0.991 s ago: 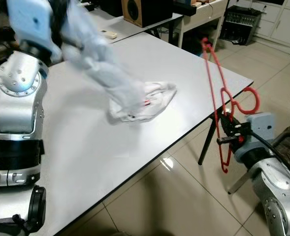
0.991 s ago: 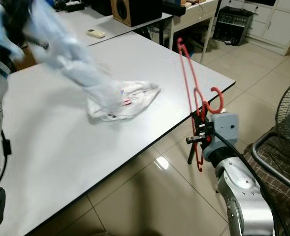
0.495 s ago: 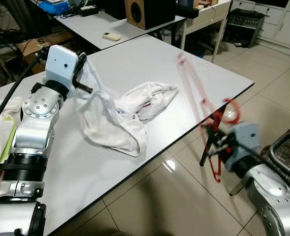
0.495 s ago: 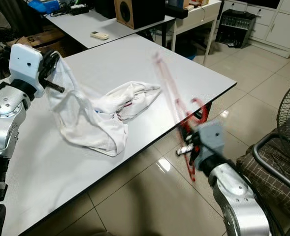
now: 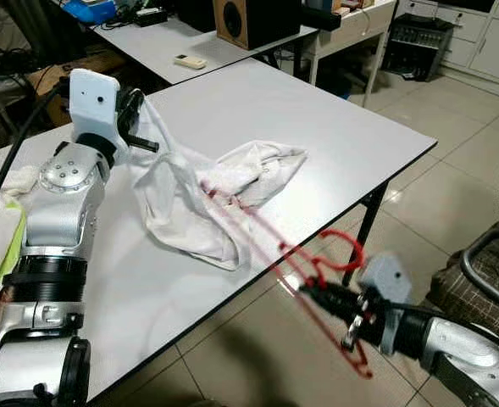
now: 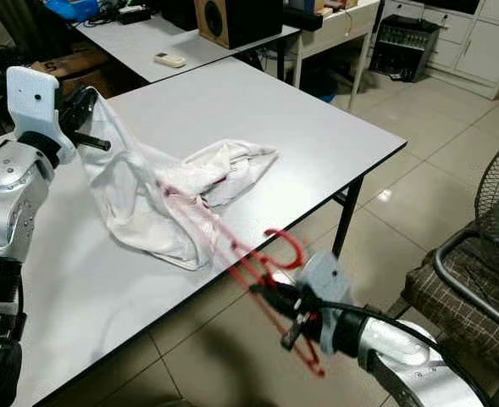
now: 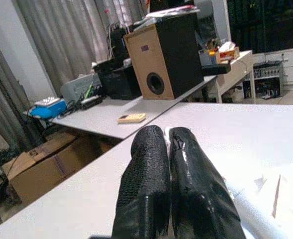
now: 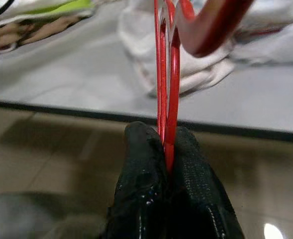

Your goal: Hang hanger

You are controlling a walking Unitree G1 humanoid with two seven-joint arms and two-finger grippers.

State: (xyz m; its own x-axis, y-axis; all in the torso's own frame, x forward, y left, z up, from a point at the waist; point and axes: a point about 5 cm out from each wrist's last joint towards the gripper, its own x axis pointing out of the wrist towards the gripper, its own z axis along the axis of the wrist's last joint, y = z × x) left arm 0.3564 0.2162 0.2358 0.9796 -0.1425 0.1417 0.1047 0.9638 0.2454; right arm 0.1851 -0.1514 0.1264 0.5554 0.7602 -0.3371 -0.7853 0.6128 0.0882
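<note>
While my left tool (image 5: 139, 127) pinches the white shirt (image 5: 207, 191) up off the counter (image 5: 334, 119), my right tool (image 5: 351, 315) grips the red hanger (image 5: 317, 267) below the edge, so I'd feed its tip slowly toward the opening.

A red hanger (image 5: 317, 280) is pinched in black fingers (image 8: 141, 199). The garment (image 5: 207, 195) is white with small red marks, lying on a pale grey table (image 5: 317, 119). At one o'clock, a brown speaker (image 5: 249, 19).
</note>
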